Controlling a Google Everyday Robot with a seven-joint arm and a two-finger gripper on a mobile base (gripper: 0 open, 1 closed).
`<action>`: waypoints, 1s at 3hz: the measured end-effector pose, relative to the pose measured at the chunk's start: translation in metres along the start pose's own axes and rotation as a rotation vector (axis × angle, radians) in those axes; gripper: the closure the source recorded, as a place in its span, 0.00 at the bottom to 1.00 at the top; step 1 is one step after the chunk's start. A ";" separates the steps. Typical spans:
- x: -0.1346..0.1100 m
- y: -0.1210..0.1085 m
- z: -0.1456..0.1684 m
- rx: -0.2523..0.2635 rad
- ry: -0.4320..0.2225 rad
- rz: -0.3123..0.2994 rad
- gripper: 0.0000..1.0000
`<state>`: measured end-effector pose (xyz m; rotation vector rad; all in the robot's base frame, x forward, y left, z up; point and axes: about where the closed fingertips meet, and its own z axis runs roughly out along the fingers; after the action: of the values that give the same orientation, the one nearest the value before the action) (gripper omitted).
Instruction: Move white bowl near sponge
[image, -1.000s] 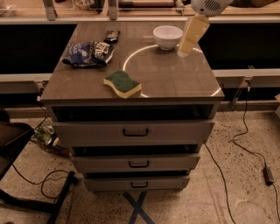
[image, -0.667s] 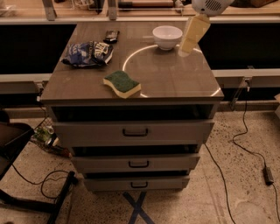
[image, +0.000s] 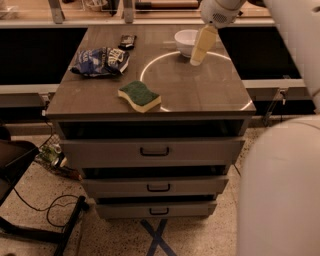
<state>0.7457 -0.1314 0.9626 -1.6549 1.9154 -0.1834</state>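
The white bowl (image: 184, 40) stands upright at the far right of the cabinet top, and its right side is hidden behind my gripper. My gripper (image: 200, 50) hangs from above at the bowl's right rim, pointing down towards the tabletop. The sponge (image: 140, 95), green on top with a yellow body, lies near the front middle of the top, well apart from the bowl.
A blue-and-white snack bag (image: 100, 61) lies at the left. A small dark object (image: 127, 39) lies at the back. The wooden cabinet top (image: 210, 95) carries a white ring mark. My white arm (image: 280, 190) fills the right foreground. Drawers (image: 152, 150) are below.
My gripper has moved left and now overlaps the bowl's right side. My arm's white body has come into view at the right. The bowl and sponge have not moved.
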 end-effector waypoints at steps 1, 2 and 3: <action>0.008 -0.029 0.052 0.003 0.055 -0.036 0.00; 0.021 -0.041 0.074 0.017 0.134 -0.045 0.00; 0.044 -0.051 0.089 0.038 0.210 -0.030 0.00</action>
<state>0.8333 -0.1597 0.8994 -1.6963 2.0262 -0.4180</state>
